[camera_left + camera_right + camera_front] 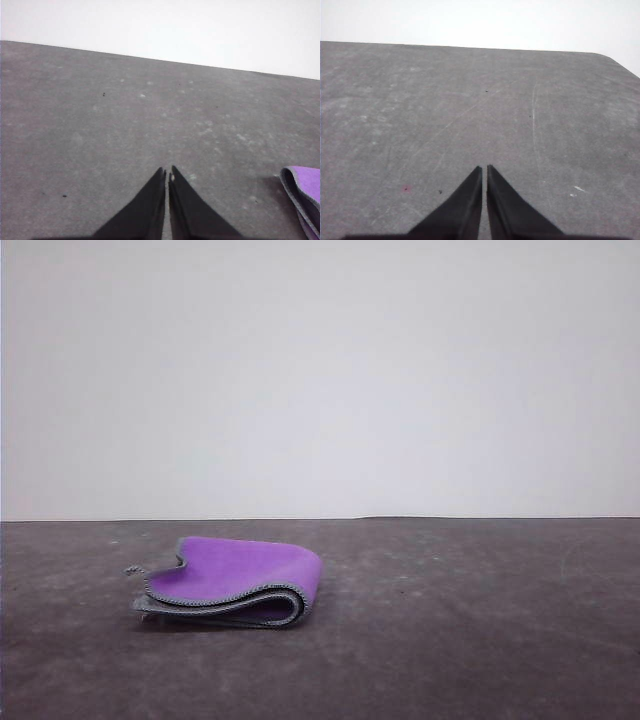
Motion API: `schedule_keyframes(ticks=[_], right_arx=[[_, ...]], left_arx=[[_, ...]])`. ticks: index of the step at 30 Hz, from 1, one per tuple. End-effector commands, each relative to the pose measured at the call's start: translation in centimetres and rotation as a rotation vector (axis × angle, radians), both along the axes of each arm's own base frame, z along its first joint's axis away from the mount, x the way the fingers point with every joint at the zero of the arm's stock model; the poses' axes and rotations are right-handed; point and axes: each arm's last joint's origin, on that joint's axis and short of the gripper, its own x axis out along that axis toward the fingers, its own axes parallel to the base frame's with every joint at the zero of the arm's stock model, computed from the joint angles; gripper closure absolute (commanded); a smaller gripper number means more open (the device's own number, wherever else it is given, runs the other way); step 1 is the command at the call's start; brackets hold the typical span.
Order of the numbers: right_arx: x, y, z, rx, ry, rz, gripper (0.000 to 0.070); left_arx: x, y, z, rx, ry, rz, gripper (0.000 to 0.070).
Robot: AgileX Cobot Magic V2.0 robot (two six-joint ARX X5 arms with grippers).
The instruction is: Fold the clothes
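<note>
Clothes here means one small cloth (232, 582), lying folded on the dark grey counter (460, 640), left of the middle in the front view and toward the counter's far half. Its long axis runs left to right across that view. The rounded fold faces right, while the loose layered edges face left and toward the camera. The upper face is bright purple, the underside purple too, and a light grey stitched hem traces the wavy front edge; one corner curls up at the left. In the left wrist view the left pincer (167, 174) is clenched on nothing, its black tips together over bare counter, the cloth's folded edge off to one side. The right pincer (484, 170) is likewise clenched and empty above scuffed counter. Beyond stands a plain white wall (320, 370).
</note>
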Motion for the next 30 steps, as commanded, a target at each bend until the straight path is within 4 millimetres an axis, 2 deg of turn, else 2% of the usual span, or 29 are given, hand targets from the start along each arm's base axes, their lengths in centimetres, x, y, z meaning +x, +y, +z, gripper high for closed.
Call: schedule_keyframes(ticks=[1,30], right_arx=[[0.04,-0.01,-0.08,0.011,-0.005,-0.003,0.0685],[0.04,-0.01,-0.08,0.011,-0.005,-0.003,0.0685]], left_arx=[[0.12,0.01,-0.61,0.009,0.011,0.003,0.07],[0.12,0.01,-0.61,0.009,0.011,0.003,0.07]])
